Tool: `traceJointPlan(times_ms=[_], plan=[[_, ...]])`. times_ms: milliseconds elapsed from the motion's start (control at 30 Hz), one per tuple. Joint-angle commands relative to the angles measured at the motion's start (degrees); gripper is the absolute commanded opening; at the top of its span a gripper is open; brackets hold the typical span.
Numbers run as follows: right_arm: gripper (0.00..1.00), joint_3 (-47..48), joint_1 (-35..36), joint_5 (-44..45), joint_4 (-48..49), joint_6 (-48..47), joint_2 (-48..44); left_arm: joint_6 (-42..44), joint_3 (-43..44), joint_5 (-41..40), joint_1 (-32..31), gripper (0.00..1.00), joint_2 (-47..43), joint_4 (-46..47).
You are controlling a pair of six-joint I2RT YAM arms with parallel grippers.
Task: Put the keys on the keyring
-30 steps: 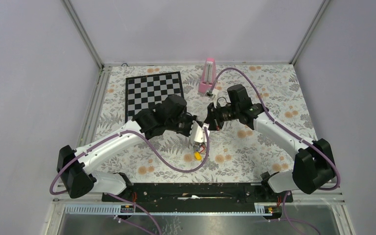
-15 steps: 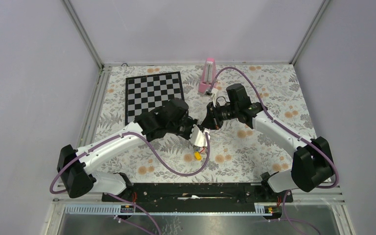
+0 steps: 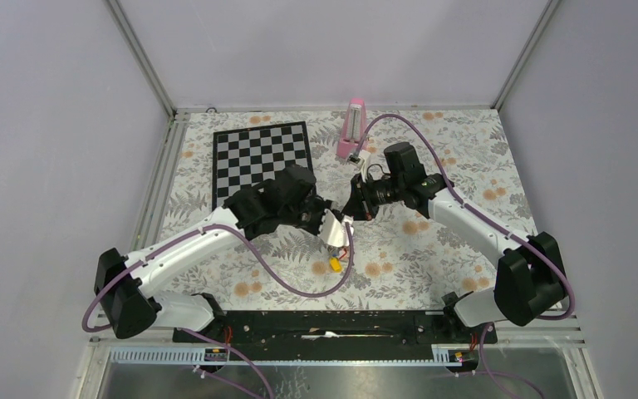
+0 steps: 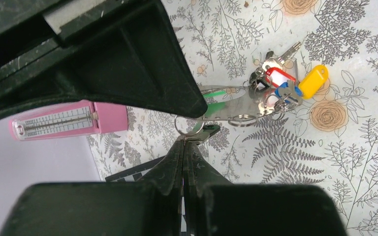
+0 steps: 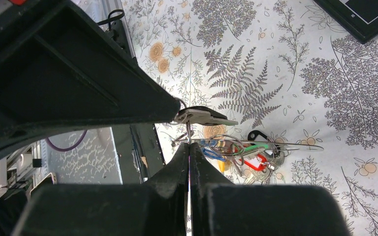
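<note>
both claws meet tip to tip at mid-frame over the floral desk (image 3: 482, 150), apart from the chessboard (image 3: 262, 154) at upper left. only the wrist views show the grips — left claw (image 4: 184, 140) pinched shut on a black-tagged key (image 5: 204, 116), right claw (image 5: 188, 145) shut on the keyring (image 5: 295, 144) wire. the other keys (image 4: 280, 83) bunch just beyond the tips.

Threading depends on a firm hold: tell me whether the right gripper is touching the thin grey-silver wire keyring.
Touching. The right wrist view shows the grey-silver wire keyring running between the right gripper's shut fingertips.
</note>
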Motion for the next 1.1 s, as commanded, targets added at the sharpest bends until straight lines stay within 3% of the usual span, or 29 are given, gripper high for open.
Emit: traceJointPlan(times_ms=[0, 1067], plan=[[0.00, 1.9, 0.5, -1.3, -0.1, -0.6, -0.1, 0.7, 0.5, 1.3, 1.4, 0.00, -2.7, 0.1], [0.00, 3.1, 0.5, -3.0, -0.2, 0.4, 3.0, 3.8, 3.2, 2.6, 0.3, 0.00, 1.0, 1.1]])
